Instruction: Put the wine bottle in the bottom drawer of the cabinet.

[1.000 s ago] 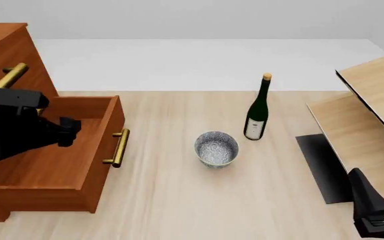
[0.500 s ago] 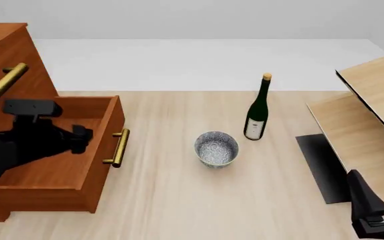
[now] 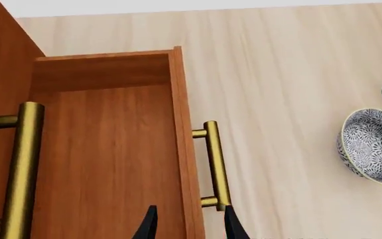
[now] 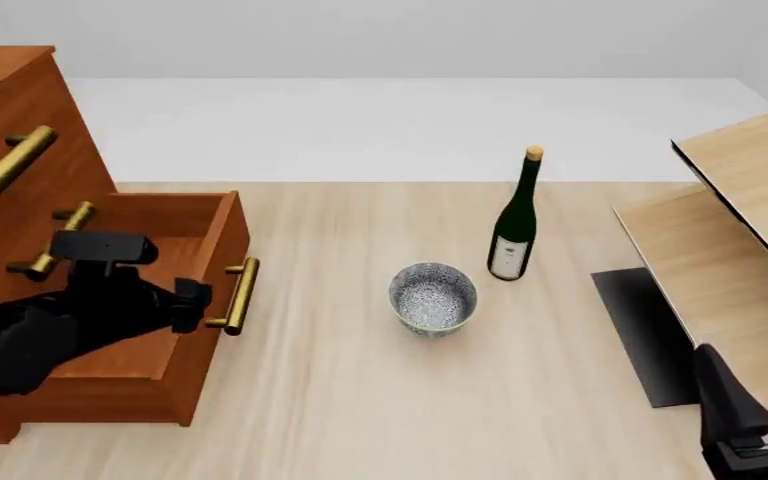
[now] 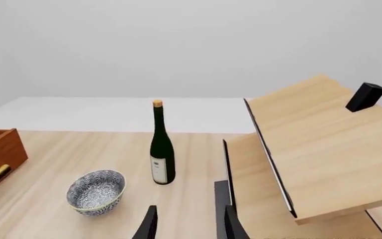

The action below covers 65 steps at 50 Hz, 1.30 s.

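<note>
I swung left gripper, jaws apart, toward bottom drawer handle | right gripper parted, idle | wine bottle untouched.

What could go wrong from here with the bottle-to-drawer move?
1. The left gripper sits over the bottom drawer by its handle; it may block the drop.
2. The wine bottle is tall, upright and ungripped; a clumsy grasp by the right gripper could topple it.
3. The bowl lies between bottle and drawer.
</note>
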Tool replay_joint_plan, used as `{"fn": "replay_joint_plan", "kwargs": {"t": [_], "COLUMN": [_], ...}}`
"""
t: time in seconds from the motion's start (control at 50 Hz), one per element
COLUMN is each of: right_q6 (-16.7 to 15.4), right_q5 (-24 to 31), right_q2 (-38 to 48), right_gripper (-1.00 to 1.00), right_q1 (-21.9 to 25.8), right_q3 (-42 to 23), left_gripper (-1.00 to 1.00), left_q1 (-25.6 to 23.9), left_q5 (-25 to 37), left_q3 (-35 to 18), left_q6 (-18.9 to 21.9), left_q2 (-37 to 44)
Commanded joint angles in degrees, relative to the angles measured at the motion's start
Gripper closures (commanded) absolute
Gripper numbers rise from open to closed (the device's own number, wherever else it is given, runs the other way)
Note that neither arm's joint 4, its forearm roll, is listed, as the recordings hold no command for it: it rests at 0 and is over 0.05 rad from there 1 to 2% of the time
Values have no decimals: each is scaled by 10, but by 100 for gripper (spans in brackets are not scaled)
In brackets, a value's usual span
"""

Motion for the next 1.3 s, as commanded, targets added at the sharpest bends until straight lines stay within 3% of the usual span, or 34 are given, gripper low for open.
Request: {"fn": "replay_joint_plan", "kwargs": {"t": [0.02,0.56,1.3], "right_q6": [3,5,4], "right_q5": [11,20,23], "right_q2": [-11,-18,-20], "right_gripper": [-100,-100,-100], "right_q1": [1,-2,-2], "right_q3": [2,1,0], "left_gripper": [-100,-100,-100], "left_q1": [-7,-24,-73], "left_q5": [-43,-118,-133], "left_q3": [24,54,60], "left_q6": [-2,-23,-54], "left_q2": [29,95,109]}}
